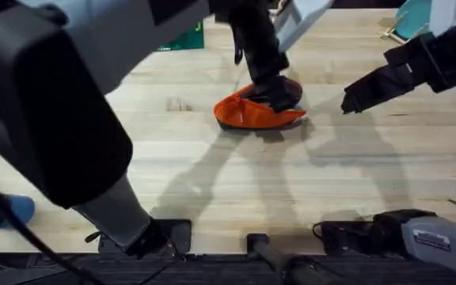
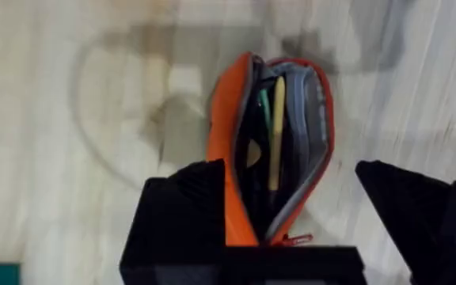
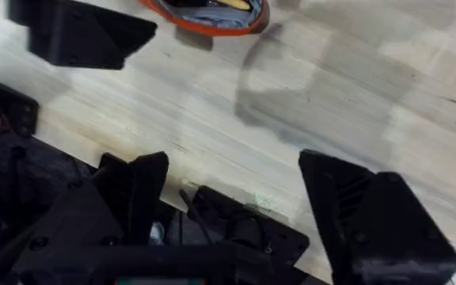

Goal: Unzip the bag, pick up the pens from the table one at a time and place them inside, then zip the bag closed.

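Both arms are matte black with pale grey link housings. The left tool [image 2: 291, 229] has blocky, angular black fingers. The right tool [image 3: 236, 214] has the same faceted black fingers [image 3: 370, 214]. Thin black cables run near the bases.

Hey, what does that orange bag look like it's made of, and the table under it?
The bag looks like soft woven fabric, matte orange outside with a grey lining: its open mouth sags and folds. The table looks like light wood, butcher-block style, with visible plank seams and grain and a smooth, faintly glossy finish.
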Controlling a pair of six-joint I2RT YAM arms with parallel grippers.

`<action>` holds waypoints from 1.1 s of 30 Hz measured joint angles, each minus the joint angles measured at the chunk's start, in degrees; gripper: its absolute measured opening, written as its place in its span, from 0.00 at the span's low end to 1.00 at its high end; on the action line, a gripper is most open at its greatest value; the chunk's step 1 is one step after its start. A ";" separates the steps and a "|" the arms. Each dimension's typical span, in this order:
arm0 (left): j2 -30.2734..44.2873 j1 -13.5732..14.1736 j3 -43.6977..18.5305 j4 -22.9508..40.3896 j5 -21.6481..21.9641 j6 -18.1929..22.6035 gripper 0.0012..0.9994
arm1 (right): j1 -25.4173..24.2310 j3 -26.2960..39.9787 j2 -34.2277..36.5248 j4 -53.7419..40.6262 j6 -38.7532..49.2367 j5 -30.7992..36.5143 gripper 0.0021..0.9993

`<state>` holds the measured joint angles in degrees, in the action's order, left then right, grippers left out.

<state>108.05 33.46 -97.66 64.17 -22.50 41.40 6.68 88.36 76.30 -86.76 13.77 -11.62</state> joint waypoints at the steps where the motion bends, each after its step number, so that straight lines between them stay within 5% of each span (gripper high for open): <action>1: 0.00 -0.18 -1.75 1.24 0.21 -0.10 1.00 | 0.00 0.00 0.02 -0.02 -0.02 0.00 1.00; 6: -1.20 -1.90 -7.22 4.92 0.76 -1.18 1.00 | 0.00 0.00 0.02 -0.04 -0.29 0.00 1.00; 25: -16.39 -12.65 -8.16 8.98 1.04 -6.79 1.00 | 0.54 0.00 0.01 1.23 -8.78 -0.02 1.00; 33: -17.53 -19.16 -7.42 13.48 -4.88 -4.73 1.00 | 4.65 0.00 0.02 3.66 -12.92 -0.02 1.00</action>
<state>90.52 14.29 -105.08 77.65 -27.38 36.66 11.33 88.36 76.31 -83.10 0.86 -11.64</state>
